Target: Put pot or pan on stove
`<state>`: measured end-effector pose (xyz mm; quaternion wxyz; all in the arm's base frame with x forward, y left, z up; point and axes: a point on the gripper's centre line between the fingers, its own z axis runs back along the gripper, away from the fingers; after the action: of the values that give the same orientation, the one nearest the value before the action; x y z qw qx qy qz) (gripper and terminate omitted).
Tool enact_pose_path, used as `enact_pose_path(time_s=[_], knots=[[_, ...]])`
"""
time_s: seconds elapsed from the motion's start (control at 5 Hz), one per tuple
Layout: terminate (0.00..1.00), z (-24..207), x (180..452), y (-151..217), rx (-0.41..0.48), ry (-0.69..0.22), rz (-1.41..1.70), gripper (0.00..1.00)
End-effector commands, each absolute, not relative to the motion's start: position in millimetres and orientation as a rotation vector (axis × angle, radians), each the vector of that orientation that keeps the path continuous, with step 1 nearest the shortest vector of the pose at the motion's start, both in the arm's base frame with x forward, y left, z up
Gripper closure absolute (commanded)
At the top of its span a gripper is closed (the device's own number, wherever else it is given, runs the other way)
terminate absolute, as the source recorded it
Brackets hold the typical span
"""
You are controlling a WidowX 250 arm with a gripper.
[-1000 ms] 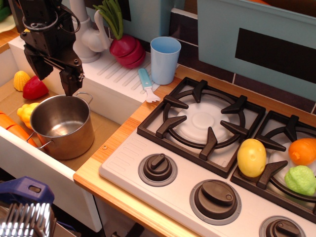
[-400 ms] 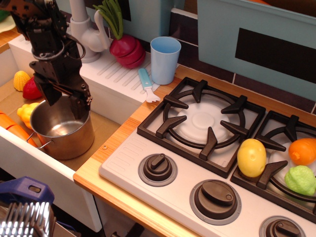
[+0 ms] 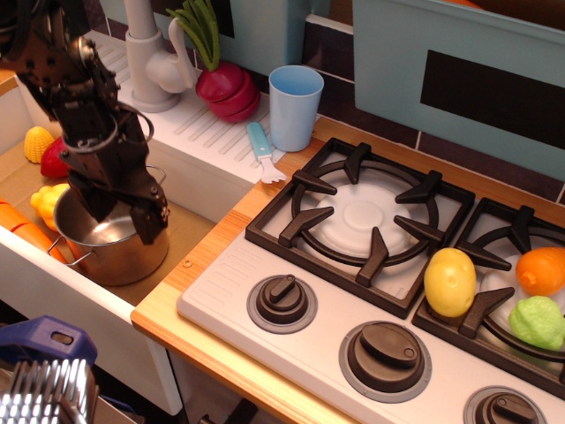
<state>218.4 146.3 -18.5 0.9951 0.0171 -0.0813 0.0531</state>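
The steel pot [image 3: 110,243] sits in the sink basin [image 3: 190,225] at the left end of the bench, well apart from the stove [image 3: 371,291]. The black gripper [image 3: 124,212] covers much of the pot's opening. One finger hangs over the right rim and the other reaches inside, but whether they pinch the wall cannot be told. One wire handle shows at the back, partly behind the arm. Behind the arm lie a half-hidden red toy [image 3: 55,159], a corn cob [image 3: 37,141] and a yellow piece [image 3: 44,201]. A light-blue cup [image 3: 294,106] stands behind the stove's left burner [image 3: 362,216]. A yellow lemon [image 3: 449,281] rests between burners; the right-hand grate is cut off by the picture's edge.
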Motion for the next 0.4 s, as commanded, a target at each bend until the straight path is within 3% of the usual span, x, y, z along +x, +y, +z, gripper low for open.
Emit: enact_pose_path(time_s=[0.0,0.2], knots=[[0.0,-29.4,212.7,147.9,0.012,-0.175,0.105,0.0],[0.0,-42.0,213.7,152.6,-0.02,-0.149,0.099,0.0]])
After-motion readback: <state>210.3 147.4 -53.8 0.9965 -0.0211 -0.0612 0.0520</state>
